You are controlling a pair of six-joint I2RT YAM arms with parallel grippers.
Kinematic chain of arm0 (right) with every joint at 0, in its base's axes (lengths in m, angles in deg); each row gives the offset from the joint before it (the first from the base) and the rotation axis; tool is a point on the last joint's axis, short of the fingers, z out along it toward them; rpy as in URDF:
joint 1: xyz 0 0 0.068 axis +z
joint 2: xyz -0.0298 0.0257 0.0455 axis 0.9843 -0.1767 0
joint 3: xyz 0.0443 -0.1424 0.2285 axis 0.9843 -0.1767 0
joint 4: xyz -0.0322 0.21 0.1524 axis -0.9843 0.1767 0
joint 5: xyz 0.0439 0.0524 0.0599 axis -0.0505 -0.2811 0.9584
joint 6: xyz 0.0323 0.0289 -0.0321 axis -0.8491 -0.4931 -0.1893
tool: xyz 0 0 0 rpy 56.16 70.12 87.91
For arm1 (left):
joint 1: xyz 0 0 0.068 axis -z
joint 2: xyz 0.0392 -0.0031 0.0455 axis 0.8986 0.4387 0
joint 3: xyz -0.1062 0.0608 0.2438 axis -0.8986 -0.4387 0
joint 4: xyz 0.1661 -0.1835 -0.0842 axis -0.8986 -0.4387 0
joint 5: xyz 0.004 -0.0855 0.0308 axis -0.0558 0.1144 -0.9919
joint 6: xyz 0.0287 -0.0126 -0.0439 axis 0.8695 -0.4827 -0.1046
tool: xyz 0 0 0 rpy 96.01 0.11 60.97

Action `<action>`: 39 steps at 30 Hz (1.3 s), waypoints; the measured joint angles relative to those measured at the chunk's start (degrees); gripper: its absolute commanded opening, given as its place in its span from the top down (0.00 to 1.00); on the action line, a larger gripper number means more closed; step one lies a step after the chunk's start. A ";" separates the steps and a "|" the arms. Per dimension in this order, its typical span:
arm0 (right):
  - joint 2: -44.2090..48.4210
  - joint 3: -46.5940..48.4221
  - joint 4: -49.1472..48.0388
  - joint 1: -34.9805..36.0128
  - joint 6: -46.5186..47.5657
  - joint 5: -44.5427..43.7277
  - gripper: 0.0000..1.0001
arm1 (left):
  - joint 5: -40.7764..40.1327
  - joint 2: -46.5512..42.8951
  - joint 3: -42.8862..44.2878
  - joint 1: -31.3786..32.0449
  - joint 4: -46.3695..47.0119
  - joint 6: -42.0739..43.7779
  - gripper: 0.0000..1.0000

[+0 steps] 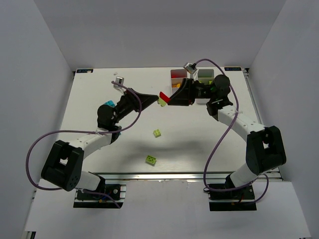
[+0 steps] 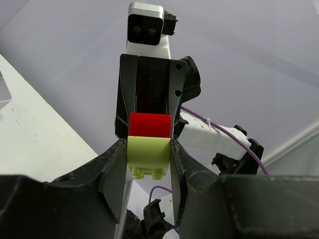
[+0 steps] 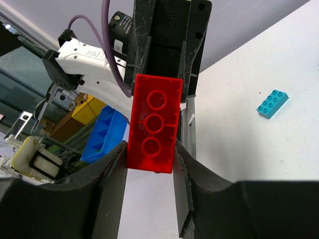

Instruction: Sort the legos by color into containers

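My left gripper [image 1: 157, 100] and right gripper [image 1: 168, 97] meet tip to tip above the table's middle back. The left gripper [image 2: 148, 158] is shut on a lime brick [image 2: 148, 153]. The right gripper [image 3: 151, 162] is shut on a red brick [image 3: 154, 122]. The red brick [image 2: 150, 124] sits pressed against the lime brick, joined face to face between the two grippers [image 1: 163, 98]. Two white bins stand at the back right: one [image 1: 178, 70] holds red and orange bricks, the other [image 1: 206, 70] holds green ones, partly hidden by the right arm.
Two lime bricks lie loose on the table, one at the middle [image 1: 157, 133] and one nearer the front [image 1: 150, 159]. A cyan brick [image 1: 108, 104] lies by the left arm; it also shows in the right wrist view [image 3: 272, 103]. White walls enclose the table.
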 measured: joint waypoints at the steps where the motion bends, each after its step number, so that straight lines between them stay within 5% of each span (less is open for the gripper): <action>1: 0.00 0.00 0.04 0.00 0.04 0.02 1.00 | 0.02 0.09 -0.04 0.00 0.22 -0.22 0.64; 5: 0.00 0.00 0.57 0.00 0.44 0.22 1.00 | 0.37 0.09 -0.17 -0.11 0.28 -0.42 0.79; 18: -3.17 8.09 10.69 -8.55 12.13 0.76 1.00 | 2.40 -2.67 -3.08 -0.22 -4.33 1.31 0.85; 22: -6.64 18.03 31.56 -9.99 31.56 -3.04 1.00 | 2.27 -4.07 -3.43 -0.96 -8.41 3.37 0.85; 28: -16.63 39.06 60.65 -8.41 68.11 -24.26 1.00 | 0.11 -8.00 -2.56 -1.46 -22.67 11.32 0.85; 39: -29.09 45.03 74.36 -6.51 106.18 -50.38 1.00 | -4.37 -16.39 -2.47 -1.46 -35.60 18.05 0.85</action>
